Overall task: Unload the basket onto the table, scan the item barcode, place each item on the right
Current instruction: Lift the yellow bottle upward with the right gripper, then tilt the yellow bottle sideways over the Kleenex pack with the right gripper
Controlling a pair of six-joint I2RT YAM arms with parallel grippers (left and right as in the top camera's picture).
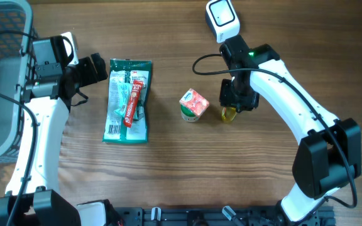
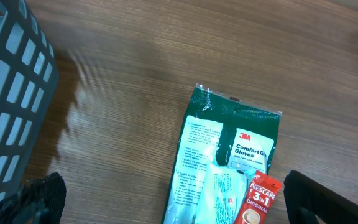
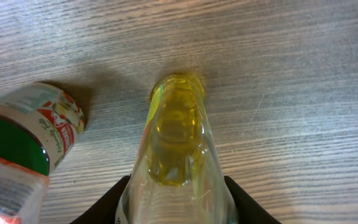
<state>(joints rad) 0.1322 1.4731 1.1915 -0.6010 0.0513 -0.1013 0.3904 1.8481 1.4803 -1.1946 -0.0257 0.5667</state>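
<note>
Items lie on the wooden table (image 1: 168, 176), some on top of others, each likely to be lifted singly toward the white handheld barcode scanner (image 1: 222, 19) at the far edge. The small clear bottle of yellow liquid (image 3: 176, 137) sits right of centre, the right gripper (image 3: 176, 202) narrowed around it, fingers against its sides, firm pinch not confirmable. The left gripper (image 1: 99, 68) hangs wide open and empty near the flat green glove packet (image 1: 129, 100).

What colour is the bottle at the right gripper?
Clear yellow; the bottle shows best in the right wrist view.
</note>
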